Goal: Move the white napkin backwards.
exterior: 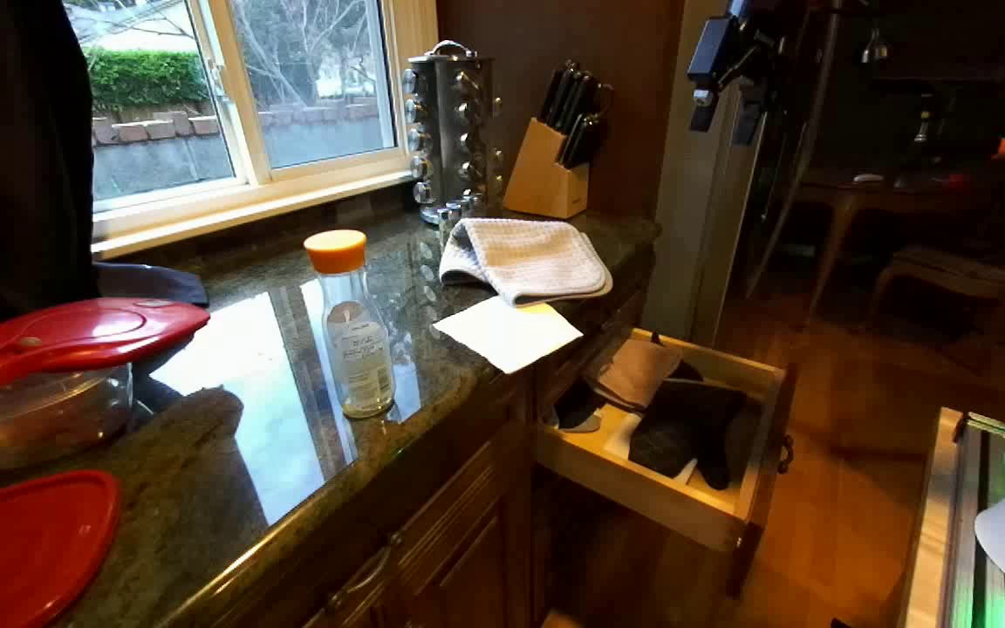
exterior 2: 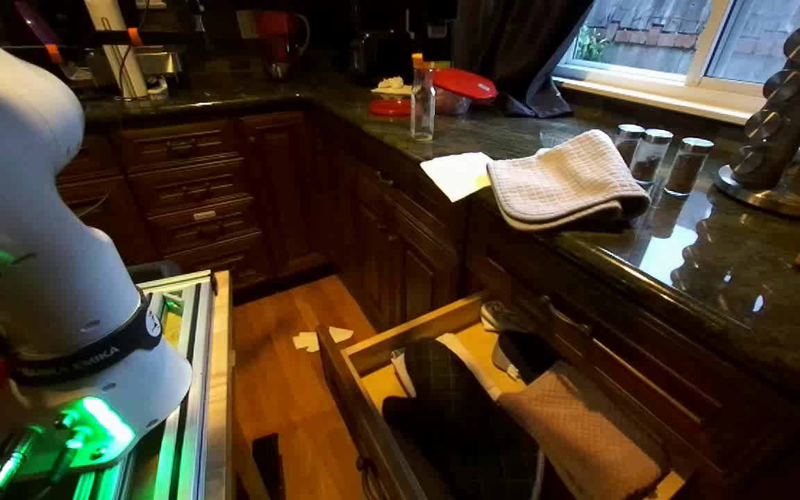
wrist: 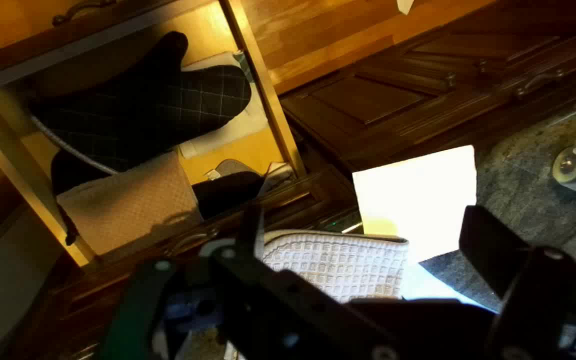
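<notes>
The white napkin [exterior: 509, 333] lies flat on the dark counter, with a corner reaching past the counter's front edge. It also shows in an exterior view [exterior 2: 457, 175] and in the wrist view [wrist: 420, 200]. A larger, thicker rumpled white cloth [exterior: 529, 257] lies against it and appears to cover one corner; the cloth also shows in the wrist view [wrist: 338, 265]. My gripper [exterior: 723, 124] hangs well above the counter, beyond the open drawer, touching nothing. In the wrist view my gripper [wrist: 363, 222] has its fingers wide apart and nothing between them.
An open drawer [exterior: 642, 497] with dark mitts and cloths juts out below the napkin. A glass bottle [exterior: 354, 349] with an orange cap stands near the napkin. Spice jars [exterior 2: 688, 167], a spice rack [exterior: 454, 131] and a knife block [exterior: 550, 166] stand behind the cloth.
</notes>
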Controlling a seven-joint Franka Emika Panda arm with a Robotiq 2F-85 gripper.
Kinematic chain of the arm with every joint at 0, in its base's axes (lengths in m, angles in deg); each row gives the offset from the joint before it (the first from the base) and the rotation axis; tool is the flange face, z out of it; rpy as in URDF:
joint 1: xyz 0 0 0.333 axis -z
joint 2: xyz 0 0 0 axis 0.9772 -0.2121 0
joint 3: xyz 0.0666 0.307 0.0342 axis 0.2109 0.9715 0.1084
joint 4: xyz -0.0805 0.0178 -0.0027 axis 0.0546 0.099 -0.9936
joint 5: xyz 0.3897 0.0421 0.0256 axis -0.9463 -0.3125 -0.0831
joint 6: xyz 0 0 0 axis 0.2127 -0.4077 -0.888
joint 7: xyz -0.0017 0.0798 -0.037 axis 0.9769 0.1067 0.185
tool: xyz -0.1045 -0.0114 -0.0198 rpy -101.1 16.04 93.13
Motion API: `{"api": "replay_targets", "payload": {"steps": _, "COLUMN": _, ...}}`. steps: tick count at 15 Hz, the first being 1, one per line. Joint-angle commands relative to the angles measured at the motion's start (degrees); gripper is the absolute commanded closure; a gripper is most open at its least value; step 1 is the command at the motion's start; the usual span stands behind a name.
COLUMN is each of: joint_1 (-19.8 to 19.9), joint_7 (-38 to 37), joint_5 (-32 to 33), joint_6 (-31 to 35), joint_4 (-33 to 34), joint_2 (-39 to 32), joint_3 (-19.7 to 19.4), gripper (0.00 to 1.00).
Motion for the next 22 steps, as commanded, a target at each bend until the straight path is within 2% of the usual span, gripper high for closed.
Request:
{"api": "replay_targets", "payload": {"steps": 1, "joint_1": 0.8, "joint_7": 0.3, "joint_5": -0.4, "joint_6": -0.2, "joint_4": 0.1, "joint_2": -0.1, "joint_3": 0.6, "gripper": 0.0}}
{"api": "replay_targets", "payload": {"steps": 14, "joint_1": 0.8, "joint_7": 0.3, "joint_5": -0.4, "joint_6": -0.2, "joint_4": 0.1, "joint_2": -0.1, "joint_3": 0.6, "gripper": 0.0}}
{"api": "replay_targets", "payload": {"steps": 19, "joint_1": -2.4, "joint_7": 1.5, "joint_5": 2.4, "joint_6": 1.3, "joint_4": 5.0, "joint_2": -8.3, "joint_3": 6.6, "gripper": 0.0}}
{"api": "replay_targets", "payload": {"steps": 22, "joint_1": -3.9, "joint_7": 3.1, "joint_5": 5.7, "joint_6": 4.9, "joint_4": 7.5, "joint_2": -14.0, "joint_3": 9.9, "gripper": 0.0}}
